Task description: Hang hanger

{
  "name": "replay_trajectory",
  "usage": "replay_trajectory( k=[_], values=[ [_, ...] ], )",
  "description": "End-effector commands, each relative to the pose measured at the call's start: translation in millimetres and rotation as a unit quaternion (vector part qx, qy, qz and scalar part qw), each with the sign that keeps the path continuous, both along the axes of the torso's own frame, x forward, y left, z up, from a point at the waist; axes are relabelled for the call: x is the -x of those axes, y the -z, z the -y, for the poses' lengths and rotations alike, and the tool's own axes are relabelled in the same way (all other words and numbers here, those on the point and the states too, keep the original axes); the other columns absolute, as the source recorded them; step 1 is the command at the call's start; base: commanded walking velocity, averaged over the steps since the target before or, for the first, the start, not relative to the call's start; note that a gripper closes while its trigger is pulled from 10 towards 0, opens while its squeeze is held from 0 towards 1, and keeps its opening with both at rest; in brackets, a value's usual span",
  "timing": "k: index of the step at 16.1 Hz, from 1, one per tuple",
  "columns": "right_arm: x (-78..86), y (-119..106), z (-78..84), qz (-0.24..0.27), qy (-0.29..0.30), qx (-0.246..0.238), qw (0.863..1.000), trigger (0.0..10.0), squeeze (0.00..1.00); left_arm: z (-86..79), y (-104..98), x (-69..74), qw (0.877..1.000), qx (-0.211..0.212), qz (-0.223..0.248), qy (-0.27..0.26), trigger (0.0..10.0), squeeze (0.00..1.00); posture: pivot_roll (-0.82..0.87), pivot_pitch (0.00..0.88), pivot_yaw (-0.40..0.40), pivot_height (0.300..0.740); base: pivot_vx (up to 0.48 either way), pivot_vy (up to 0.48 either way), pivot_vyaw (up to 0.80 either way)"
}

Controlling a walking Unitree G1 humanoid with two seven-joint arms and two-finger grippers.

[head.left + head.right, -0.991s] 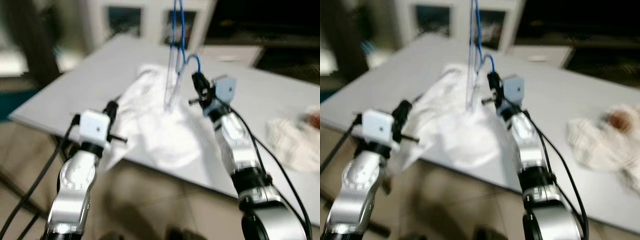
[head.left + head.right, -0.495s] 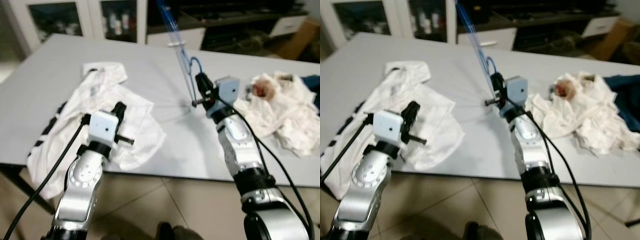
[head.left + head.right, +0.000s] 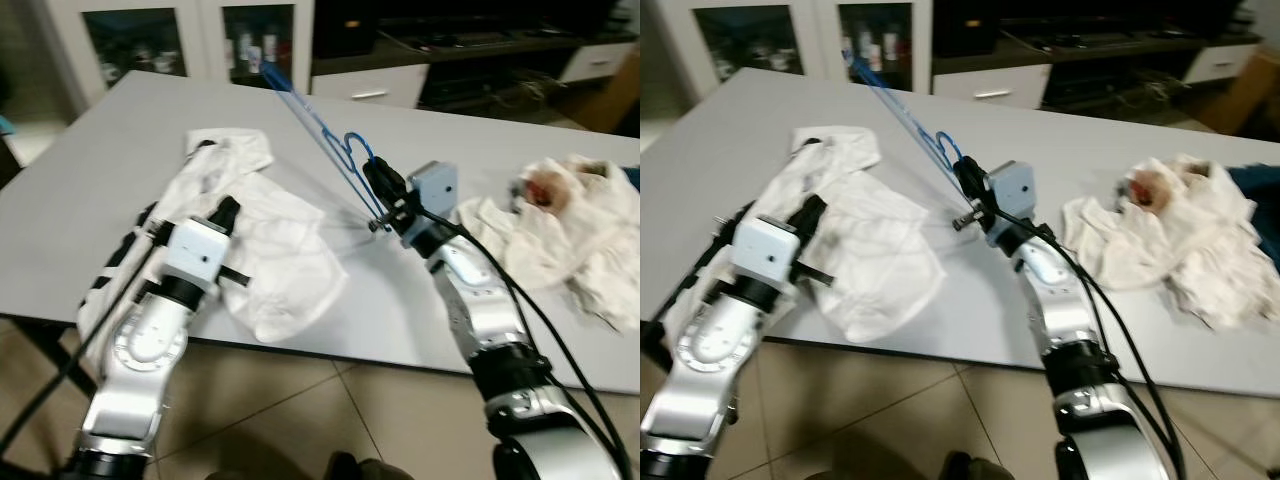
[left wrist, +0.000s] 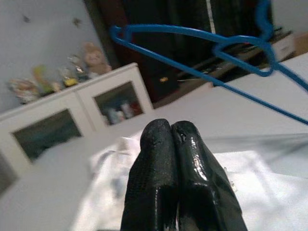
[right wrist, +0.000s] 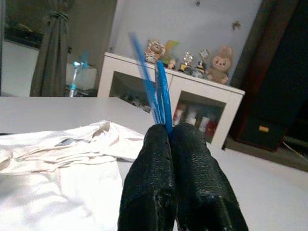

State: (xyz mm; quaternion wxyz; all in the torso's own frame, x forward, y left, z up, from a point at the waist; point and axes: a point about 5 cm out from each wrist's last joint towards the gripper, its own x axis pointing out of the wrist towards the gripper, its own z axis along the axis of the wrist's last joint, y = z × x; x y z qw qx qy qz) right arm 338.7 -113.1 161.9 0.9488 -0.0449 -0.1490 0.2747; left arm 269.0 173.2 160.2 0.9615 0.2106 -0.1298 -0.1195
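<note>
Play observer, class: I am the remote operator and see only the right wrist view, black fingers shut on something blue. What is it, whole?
Observer: A blue hanger, held up over the grey table by the right gripper.
Operator: Where is the other arm?
Observer: The left gripper hovers over a white shirt, fingers shut, holding nothing.
Operator: Anything to my right?
Observer: A heap of white clothes lies on the table.
</note>
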Motion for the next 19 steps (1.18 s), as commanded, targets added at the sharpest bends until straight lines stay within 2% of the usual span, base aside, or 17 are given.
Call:
replay_trajectory(
  k=[1, 3, 4, 6, 8, 12, 15, 19],
  values=[
    [2.0, -5.5, 6.2, 0.010, 0.006, -0.006, 1.000, 10.0, 0.00, -0.9, -8.3, -2.1, 1.000, -0.001, 0.016, 0.009, 10.0, 0.00, 0.15, 0.000, -0.049, 0.740, 0.000, 0.000, 0.00],
    [9.5, -3.8, 12.1, 0.009, 0.020, -0.023, 0.999, 10.0, 0.00, -3.6, -17.1, -3.8, 0.999, -0.003, 0.033, 0.011, 10.0, 0.00, 0.15, 0.000, -0.049, 0.740, 0.000, 0.000, 0.00],
    [25.1, 2.0, 10.9, 0.008, 0.024, -0.031, 0.999, 10.0, 0.00, -1.3, -23.0, -3.6, 0.999, -0.004, 0.047, 0.026, 10.0, 0.00, 0.12, 0.000, -0.028, 0.740, 0.000, 0.000, 0.00],
    [45.8, 7.5, 6.0, 0.014, 0.020, -0.038, 0.999, 10.0, 0.00, 3.5, -25.1, -1.5, 0.997, -0.008, 0.056, 0.044, 10.0, 0.00, 0.09, 0.000, -0.013, 0.740, 0.000, 0.000, 0.00],
    [61.4, 8.3, 8.5, 0.022, 0.024, -0.034, 0.999, 10.0, 0.00, 5.3, -24.6, -1.1, 0.997, -0.005, 0.054, 0.053, 10.0, 0.00, 0.07, 0.000, 0.003, 0.740, 0.000, 0.000, 0.00],
    [69.4, 6.1, 22.5, 0.029, 0.049, -0.020, 0.998, 10.0, 0.00, 12.3, -12.3, 2.3, 0.997, 0.038, 0.015, 0.071, 10.0, 0.00, 0.03, 0.000, 0.018, 0.740, 0.000, 0.000, 0.00],
    [78.3, 1.9, 27.8, 0.046, 0.024, 0.015, 0.999, 10.0, 0.00, 18.2, 3.3, 13.2, 0.996, 0.027, -0.008, 0.089, 10.0, 0.00, 0.02, 0.000, 0.026, 0.740, 0.000, 0.000, 0.00],
    [83.2, 2.5, 34.9, 0.049, 0.039, 0.020, 0.998, 10.0, 0.00, 20.8, 3.4, 13.6, 0.995, 0.030, -0.007, 0.094, 10.0, 0.00, 0.00, 0.000, 0.043, 0.740, 0.000, 0.000, 0.00]
  ],
)
